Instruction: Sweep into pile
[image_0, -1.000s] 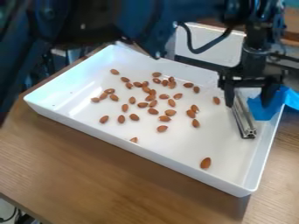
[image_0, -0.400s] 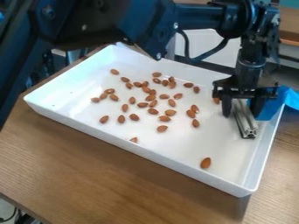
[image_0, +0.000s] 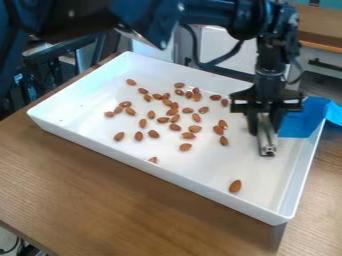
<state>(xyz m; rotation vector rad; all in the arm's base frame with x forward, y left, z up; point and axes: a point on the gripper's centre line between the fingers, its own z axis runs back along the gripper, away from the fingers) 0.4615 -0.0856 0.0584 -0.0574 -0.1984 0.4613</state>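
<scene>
black two-finger gripper (image_0: 264, 131) @ 3 o'clock in white rectangular plastic tray (image_0: 93, 142), jaws pinching silver grooved metal bar (image_0: 268, 144) btwn em | brown oval almonds (image_0: 175, 118) scattered mid-tray up to 12ish, def no neat pile lol | lone almond (image_0: 235, 186) approx 5 o'clock | crinkly blue sheet (image_0: 299, 121) @ 3, just beside bar

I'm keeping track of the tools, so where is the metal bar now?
In the camera view, the metal bar is in the gripper, toward the right side of the white tray, just left of the blue sheet.
</scene>
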